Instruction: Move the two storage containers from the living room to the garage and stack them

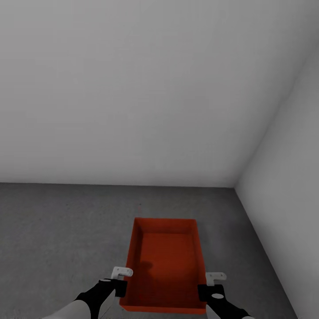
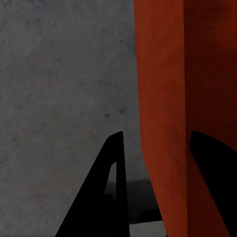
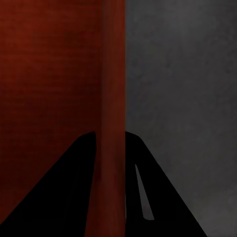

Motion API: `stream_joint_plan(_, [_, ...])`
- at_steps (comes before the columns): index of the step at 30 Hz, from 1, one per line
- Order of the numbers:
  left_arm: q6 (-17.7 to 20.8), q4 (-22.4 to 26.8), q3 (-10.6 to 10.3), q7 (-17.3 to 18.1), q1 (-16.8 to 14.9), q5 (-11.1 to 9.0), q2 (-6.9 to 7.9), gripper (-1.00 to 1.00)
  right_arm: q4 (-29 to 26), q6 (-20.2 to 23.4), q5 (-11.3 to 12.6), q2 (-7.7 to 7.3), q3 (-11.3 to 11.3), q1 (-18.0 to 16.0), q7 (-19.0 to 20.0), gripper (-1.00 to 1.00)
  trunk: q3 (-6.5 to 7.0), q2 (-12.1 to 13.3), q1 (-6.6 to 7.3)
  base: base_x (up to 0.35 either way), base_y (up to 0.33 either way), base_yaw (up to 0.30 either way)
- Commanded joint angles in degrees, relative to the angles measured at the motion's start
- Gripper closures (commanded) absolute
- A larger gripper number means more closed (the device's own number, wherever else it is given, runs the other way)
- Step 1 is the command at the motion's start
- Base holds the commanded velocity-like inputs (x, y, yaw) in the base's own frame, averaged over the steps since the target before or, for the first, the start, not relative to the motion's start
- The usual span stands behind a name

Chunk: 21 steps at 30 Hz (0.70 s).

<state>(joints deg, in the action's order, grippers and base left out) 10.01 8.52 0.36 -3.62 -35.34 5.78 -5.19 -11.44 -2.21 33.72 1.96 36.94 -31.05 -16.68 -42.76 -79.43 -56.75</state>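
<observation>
Both grippers are clamping one storage container (image 1: 165,266) by its long side walls near the end closest to the robot. Left gripper (image 2: 155,168) is straddling the left wall: one dark finger (image 2: 106,192) outside, the other inside, thin orange-red wall sitting between them; there's a sliver of gap on the outer finger in the left wrist view, so contact on that side is hard to confirm. Right gripper (image 3: 111,173) is pinching the right wall tight, jaws narrow, wall edge running straight up between the fingers. From where I'm standing the left gripper (image 1: 119,283) and right gripper (image 1: 212,285) are sitting level with each other on opposite walls. Container is open-topped, nothing inside, long axis pointing away from the robot toward the back wall (image 1: 133,88). It's over the dark grey concrete floor (image 1: 57,235) in the garage, nearer the right-hand wall (image 1: 288,177) and corner; can't tell if it's resting on the floor or hanging just above.
</observation>
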Motion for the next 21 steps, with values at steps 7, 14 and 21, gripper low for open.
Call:
stream_joint_plan(7, [0.36,0.14,-0.01,-0.32,0.01,0.99,0.00,1.00,0.01,-0.34,0.12,-0.03,-0.38,-0.06,-0.28,1.00,-1.96,-2.85,-1.54,0.000,0.000,0.000])
stream_joint_plan(14, [0.36,0.16,-0.01,-0.34,0.01,0.99,0.00,1.00,0.01,-0.34,0.12,-0.03,-0.38,-0.06,-0.28,1.00,-3.87,-5.65,-3.08,0.000,0.000,0.000])
stream_joint_plan(21, [0.36,0.18,-0.01,-0.34,0.01,0.99,0.00,1.00,0.01,-0.34,0.12,-0.03,-0.38,-0.06,-0.28,1.00,-5.78,-8.46,-4.61,0.000,0.000,0.000])
